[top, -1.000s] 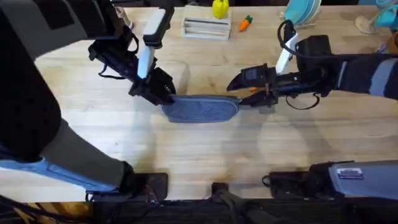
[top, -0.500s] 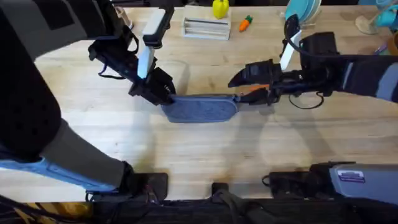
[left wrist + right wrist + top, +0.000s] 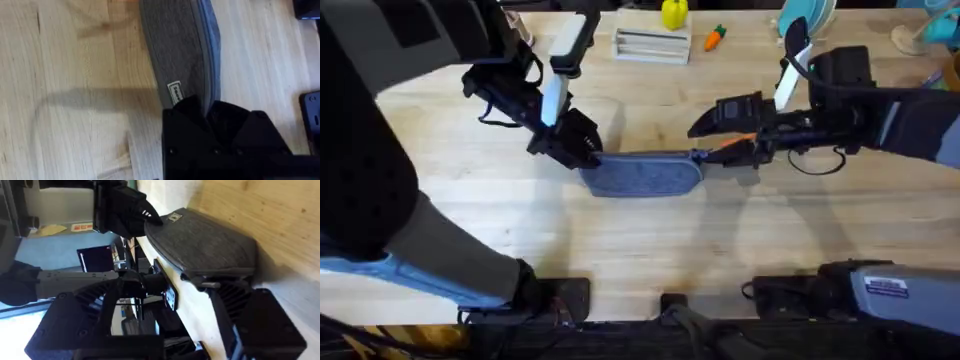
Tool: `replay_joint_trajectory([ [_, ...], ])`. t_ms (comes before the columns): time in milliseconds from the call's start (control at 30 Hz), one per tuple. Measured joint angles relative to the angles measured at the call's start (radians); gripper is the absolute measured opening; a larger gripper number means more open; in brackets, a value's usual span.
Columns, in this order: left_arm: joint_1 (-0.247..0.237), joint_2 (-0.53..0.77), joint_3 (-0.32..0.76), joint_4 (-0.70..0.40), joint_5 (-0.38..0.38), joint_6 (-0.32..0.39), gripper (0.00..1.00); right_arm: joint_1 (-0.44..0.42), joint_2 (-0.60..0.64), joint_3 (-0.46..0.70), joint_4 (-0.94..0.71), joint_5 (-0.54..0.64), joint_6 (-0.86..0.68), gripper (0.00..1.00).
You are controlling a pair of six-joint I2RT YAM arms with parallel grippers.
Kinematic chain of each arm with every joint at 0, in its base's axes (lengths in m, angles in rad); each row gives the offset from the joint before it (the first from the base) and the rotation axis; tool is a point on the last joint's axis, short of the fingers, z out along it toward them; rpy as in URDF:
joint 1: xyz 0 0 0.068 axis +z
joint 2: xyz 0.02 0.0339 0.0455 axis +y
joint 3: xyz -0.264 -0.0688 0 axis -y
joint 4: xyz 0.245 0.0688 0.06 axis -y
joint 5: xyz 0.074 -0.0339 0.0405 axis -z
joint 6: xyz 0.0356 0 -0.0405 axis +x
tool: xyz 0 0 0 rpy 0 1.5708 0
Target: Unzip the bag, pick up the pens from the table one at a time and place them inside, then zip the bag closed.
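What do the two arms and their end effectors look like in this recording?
Both arms are black with white link sections and loose black cables. The left end effector has blocky matte black fingers. The right end effector is black too, with a dark camera block above.

1 bag [image 3: 642, 175], 2 grippers, 1 carrot toy [image 3: 715, 38]

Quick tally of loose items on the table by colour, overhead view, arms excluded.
Grey-blue: 1, the pencil pouch
Orange: 1, the carrot toy
Yellow: 1, a small object at the far edge
White: 1, a flat box
Total: 4; things at the far right corner are too cut off to count.
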Motion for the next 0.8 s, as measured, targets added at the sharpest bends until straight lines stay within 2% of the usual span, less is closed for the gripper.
replay_joint_trajectory([
  [367,0.000,0.000,0.000,0.000,0.000,0.000,0.043,0.000,-0.011,0.104,0.004,0.002,0.050,0.997],
  [667,0.000,0.000,0.000,0.000,0.000,0.000,0.043,0.000,-0.013,0.112,0.002,-0.005,0.078,0.997],
  [800,0.000,0.000,0.000,0.000,0.000,0.000,0.043,0.000,-0.016,0.125,-0.002,0.036,0.077,0.997],
])
